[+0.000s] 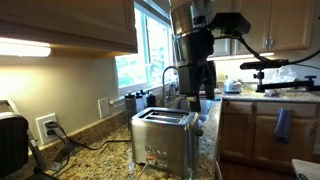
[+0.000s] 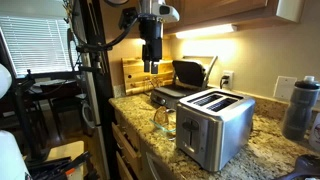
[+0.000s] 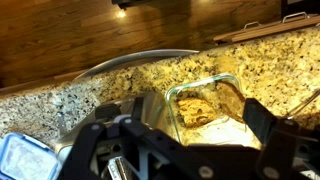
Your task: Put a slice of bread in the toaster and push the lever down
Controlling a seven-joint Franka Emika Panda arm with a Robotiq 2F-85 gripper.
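Observation:
The brushed-steel two-slot toaster [image 1: 164, 137] stands on the granite counter near its front and shows in both exterior views [image 2: 214, 126]. A clear glass container [image 3: 232, 88] holds a piece of brown bread [image 3: 200, 108]. In an exterior view the container [image 2: 163, 121] sits beside the toaster near the counter edge. My gripper [image 3: 190, 130] hangs above the container with its fingers spread on either side of it, open and empty. It also shows in both exterior views [image 1: 197, 92] [image 2: 150, 66].
A black appliance [image 2: 186, 74] and a wooden board [image 2: 134, 72] stand at the back wall. A dark bottle [image 2: 300, 106] stands beside the toaster. The black appliance [image 1: 10, 142] and cables lie near the wall outlet. A sink with a faucet [image 1: 168, 78] is under the window.

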